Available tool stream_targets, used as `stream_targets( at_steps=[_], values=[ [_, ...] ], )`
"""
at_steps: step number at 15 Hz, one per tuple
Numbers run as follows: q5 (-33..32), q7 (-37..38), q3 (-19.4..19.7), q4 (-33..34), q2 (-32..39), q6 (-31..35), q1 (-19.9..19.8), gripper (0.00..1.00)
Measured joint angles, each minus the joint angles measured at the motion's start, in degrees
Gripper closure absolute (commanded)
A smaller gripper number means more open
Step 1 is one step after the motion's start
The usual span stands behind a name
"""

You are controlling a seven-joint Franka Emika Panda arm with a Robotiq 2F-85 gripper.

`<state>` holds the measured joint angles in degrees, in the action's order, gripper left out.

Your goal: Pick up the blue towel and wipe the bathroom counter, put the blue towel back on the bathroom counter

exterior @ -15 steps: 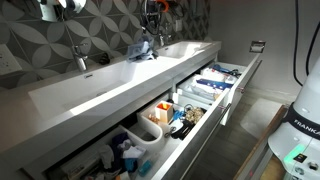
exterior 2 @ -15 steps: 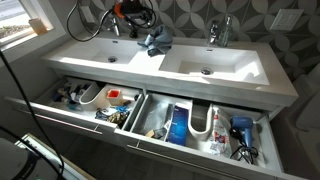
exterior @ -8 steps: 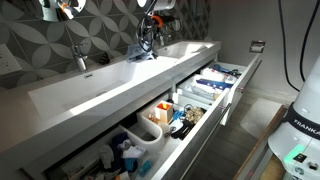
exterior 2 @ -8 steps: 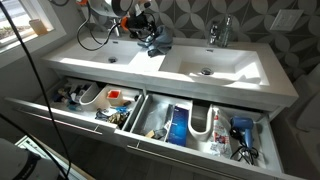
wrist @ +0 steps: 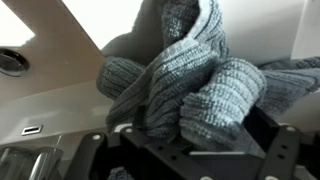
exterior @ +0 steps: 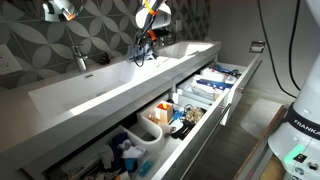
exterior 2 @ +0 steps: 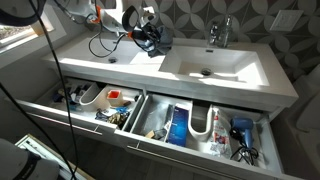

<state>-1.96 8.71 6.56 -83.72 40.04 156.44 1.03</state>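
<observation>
a: status of gripper (wrist: 185,150) against towel (wrist: 185,75)?
b: lowered over the towel, fingers (wrist: 290,150) spread wide, one each side of the bunched cloth in the wrist view. not yet clamped; folds lying loose between the jaws.

a: location of towel?
b: heaped on the counter (exterior 2: 235,70), on the strip between the two basins, towards the back wall and just beside the nearer tap (exterior: 140,48). partly masked by the gripper (exterior 2: 148,32) in both exterior views; grey cloth still visible under and beside the fingers. gripper (exterior: 150,30) seen directly above the same spot.

a: step in hand?
b: judged as the pick-up: approach complete or nearly so, grasp pending. no wiping evident.

a: requirement for next move?
b: probably close fingers on the thickest fold, deep enough to catch several layers. then lift clear of the tap before any sweep. cloth is knitted and limp, so expect hanging ends; keep these away from the tap and out of the open drawer (exterior 2: 150,115) below the counter edge.

a: after that?
b: drag across the counter top, then set down again on the counter.
</observation>
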Motion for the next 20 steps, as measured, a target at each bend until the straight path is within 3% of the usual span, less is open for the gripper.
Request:
stream_targets(
  at_steps=[3,4,5,10,14,17,20],
  values=[
    [0.05,1.68,0.29,3.1,3.69,3.0,0.09,0.0],
    [0.05,2.11,0.57,4.12,4.89,3.76,0.16,0.25],
    [0.05,2.46,0.85,5.13,6.04,4.18,0.22,0.26],
    [0.05,3.48,1.8,9.3,9.99,3.66,0.74,0.62],
    [-0.01,4.66,3.31,11.87,9.97,-2.3,2.06,0.88],
    [-0.28,5.85,4.65,13.19,8.96,-9.01,3.26,0.94],
    [-0.75,6.74,5.01,13.49,7.07,-14.51,3.51,0.93]
  ],
)
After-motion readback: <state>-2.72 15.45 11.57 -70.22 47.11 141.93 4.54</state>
